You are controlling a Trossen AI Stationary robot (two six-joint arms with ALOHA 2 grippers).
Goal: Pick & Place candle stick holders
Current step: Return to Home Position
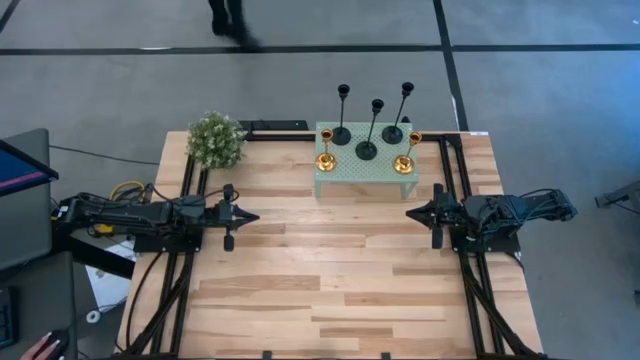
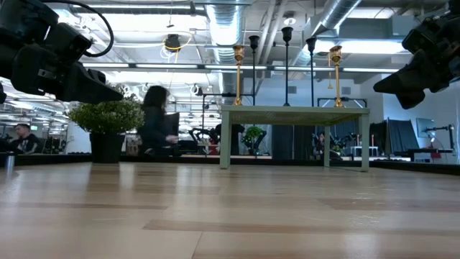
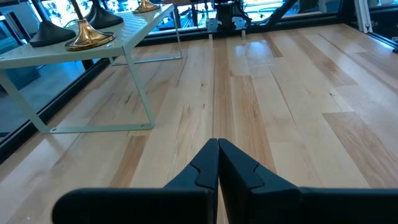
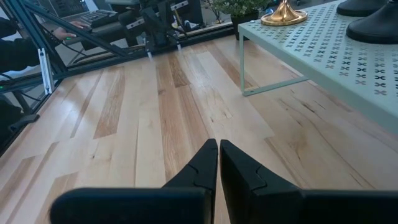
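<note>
Standing on mesh stand (image 1: 366, 176): five holders (image 1: 366, 151) (upright).

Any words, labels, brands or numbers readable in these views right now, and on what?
None can be read.
No lettering shows on the candle holders, the green stand, the left gripper or the right gripper.
Whatever the screen at the high view's left edge displays is too small to read.
</note>
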